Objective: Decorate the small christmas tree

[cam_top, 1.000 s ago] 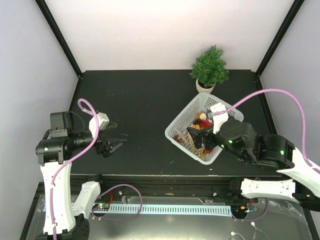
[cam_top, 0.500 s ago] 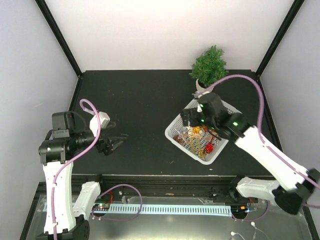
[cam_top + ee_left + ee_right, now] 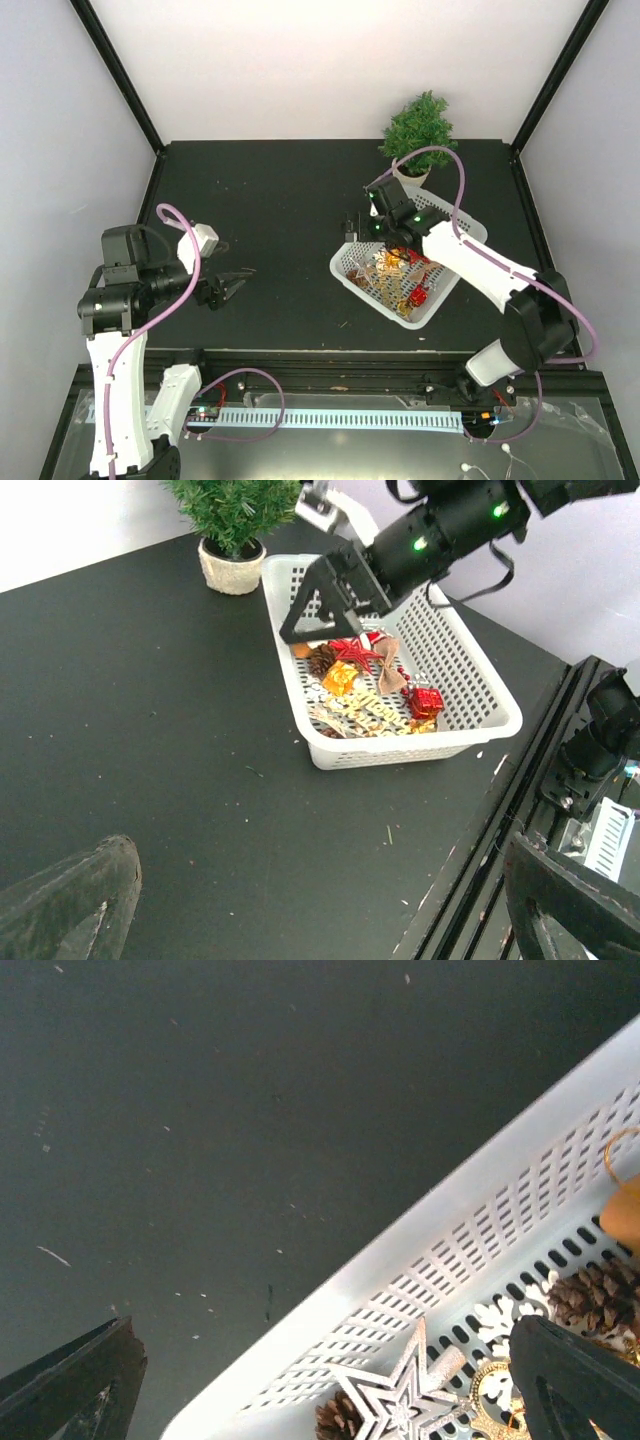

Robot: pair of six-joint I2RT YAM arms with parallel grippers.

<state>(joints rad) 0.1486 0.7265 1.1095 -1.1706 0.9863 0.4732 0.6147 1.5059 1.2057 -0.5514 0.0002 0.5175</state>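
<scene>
– Black matte worktop, with pale walls closing it in on three sides. What sits closest to the arm bases?

– On the left side, the left fingers hang above bare worktop. They are spread wide, with nothing between them.

– And the basket?

– The white slotted plastic basket lies right of centre, turned corner-on, well apart from the left fingers. A heap of ornaments lies inside. It includes a small red gift box, gold glitter lettering, a red star and a brown pine cone.

– Where is the right arm?

– It reaches across the basket from the right. The right fingers hover over the basket's left-hand rim, parted wide and holding nothing. One tip is over the worktop outside the rim, the other over the ornaments. The wrist camera there looks down on a silver glitter star and a white snowflake just inside the basket wall.

– And the tree?

– The small christmas tree has bushy dark-green needles and a round white pot. It stands upright at the far edge of the worktop, just beside the basket's far corner and near the back wall. Only green shows on its branches.
</scene>
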